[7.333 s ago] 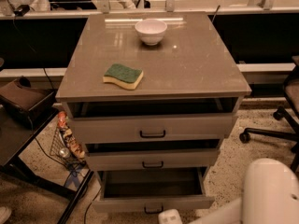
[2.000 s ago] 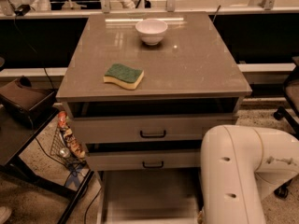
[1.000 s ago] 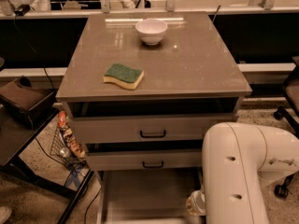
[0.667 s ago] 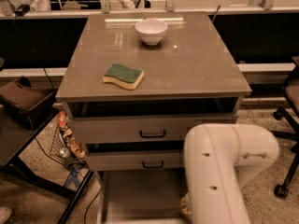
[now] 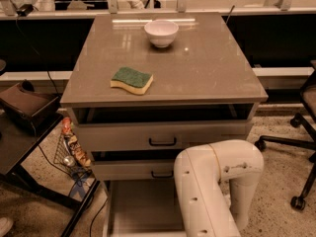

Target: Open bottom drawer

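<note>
The bottom drawer (image 5: 140,204) stands pulled far out of the grey-beige cabinet, and its plain grey inside shows. Its front and handle lie below the picture's lower edge. The middle drawer (image 5: 133,170) and the top drawer (image 5: 123,136) above it each stand slightly out, each with a small black bar handle. My white arm (image 5: 212,191) rises in front of the cabinet's lower right and covers the right part of the open drawer. My gripper is out of view, somewhere below the frame or behind the arm.
A green and yellow sponge (image 5: 132,80) and a white bowl (image 5: 161,32) sit on the cabinet top (image 5: 207,68). A wire basket with packets (image 5: 71,149) and a dark table (image 5: 19,142) stand to the left. An office chair (image 5: 301,132) stands to the right.
The bottom drawer, only partly out at first, has slid far out. My arm has swung leftward across the drawer's right side over the last second.
</note>
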`<state>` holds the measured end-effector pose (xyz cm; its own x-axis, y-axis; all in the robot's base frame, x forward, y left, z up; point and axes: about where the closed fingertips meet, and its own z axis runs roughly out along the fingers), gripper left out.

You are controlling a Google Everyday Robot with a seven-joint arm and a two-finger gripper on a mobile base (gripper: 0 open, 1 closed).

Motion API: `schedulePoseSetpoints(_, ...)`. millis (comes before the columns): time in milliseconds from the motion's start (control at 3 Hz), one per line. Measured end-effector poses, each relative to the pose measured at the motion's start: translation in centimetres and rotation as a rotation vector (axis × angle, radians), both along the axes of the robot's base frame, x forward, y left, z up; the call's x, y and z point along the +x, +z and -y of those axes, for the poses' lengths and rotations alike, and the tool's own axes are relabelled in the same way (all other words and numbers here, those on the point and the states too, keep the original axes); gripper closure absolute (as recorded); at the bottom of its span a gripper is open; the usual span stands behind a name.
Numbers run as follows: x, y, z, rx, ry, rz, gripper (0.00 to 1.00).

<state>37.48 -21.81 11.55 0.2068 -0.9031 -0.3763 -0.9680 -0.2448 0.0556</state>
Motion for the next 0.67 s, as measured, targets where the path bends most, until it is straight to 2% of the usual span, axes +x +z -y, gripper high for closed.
schedulePoseSetpoints(333, 0.32, 0.00, 0.01, 0.000, 0.000, 0.000, 1.00)
schedulePoseSetpoints(667, 0.14, -0.09, -0.04, 0.001, -0.001, -0.002, 0.82)
